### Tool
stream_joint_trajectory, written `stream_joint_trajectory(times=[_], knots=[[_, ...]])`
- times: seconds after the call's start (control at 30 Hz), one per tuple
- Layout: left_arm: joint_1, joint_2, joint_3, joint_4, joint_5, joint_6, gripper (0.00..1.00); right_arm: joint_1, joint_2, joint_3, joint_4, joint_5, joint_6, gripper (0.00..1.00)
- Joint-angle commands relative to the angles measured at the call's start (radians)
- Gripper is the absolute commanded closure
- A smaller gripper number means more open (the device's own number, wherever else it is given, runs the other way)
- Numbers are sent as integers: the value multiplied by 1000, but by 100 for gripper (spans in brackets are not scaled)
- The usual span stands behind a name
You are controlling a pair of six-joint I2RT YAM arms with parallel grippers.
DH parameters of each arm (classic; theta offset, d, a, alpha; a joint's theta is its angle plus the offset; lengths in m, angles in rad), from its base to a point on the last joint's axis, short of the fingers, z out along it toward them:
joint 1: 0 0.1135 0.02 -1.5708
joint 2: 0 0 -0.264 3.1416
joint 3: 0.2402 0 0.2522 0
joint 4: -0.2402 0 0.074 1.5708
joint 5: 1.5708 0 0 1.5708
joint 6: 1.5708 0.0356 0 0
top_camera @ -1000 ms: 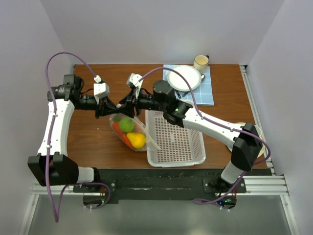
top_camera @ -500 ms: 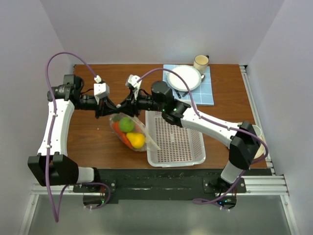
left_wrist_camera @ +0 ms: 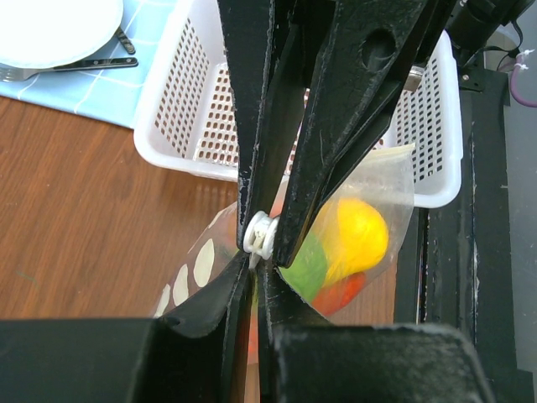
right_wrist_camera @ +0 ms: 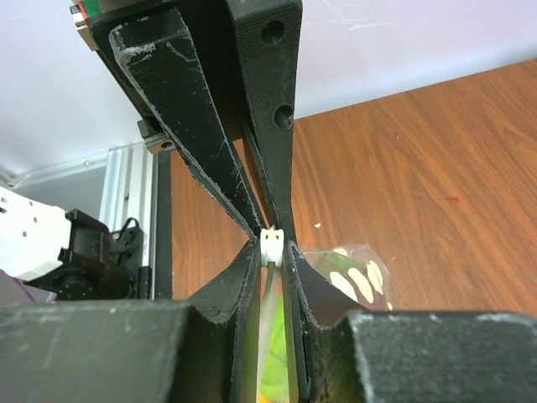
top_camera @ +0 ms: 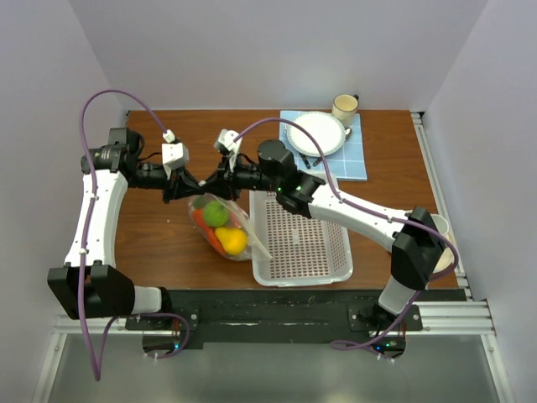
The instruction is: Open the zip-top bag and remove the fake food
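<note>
The zip-top bag (top_camera: 225, 228), clear with green print and white dots, hangs from both grippers over the table. The fake food inside shows as a green apple (top_camera: 217, 212), a yellow pear (top_camera: 232, 241) and an orange carrot (top_camera: 204, 225). My left gripper (top_camera: 198, 180) is shut on the bag's top edge (left_wrist_camera: 252, 277). My right gripper (top_camera: 211, 179) meets it tip to tip and is shut on the white zipper slider (right_wrist_camera: 273, 244). In the left wrist view the slider (left_wrist_camera: 260, 234) sits just beyond my left gripper (left_wrist_camera: 253, 267). The right gripper (right_wrist_camera: 273, 249) pinches it.
A white perforated basket (top_camera: 302, 239) lies right of the bag. At the back right a blue mat (top_camera: 357, 159) carries a white plate (top_camera: 317, 133) and a mug (top_camera: 345, 106). A pale bowl (top_camera: 443, 239) sits behind the right arm's elbow.
The right arm has shifted slightly left, bringing the slider up against the left gripper. The bag and the left arm have barely moved.
</note>
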Motion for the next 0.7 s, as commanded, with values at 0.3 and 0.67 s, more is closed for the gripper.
stream_joint_trajectory(times=[0.3, 0.67], knots=[[-2, -3, 16, 0, 37, 13, 88, 0, -35, 25, -8, -18, -13, 77], [-2, -3, 5, 1, 38, 15, 88, -3, -42, 48, -19, 8, -13, 55]])
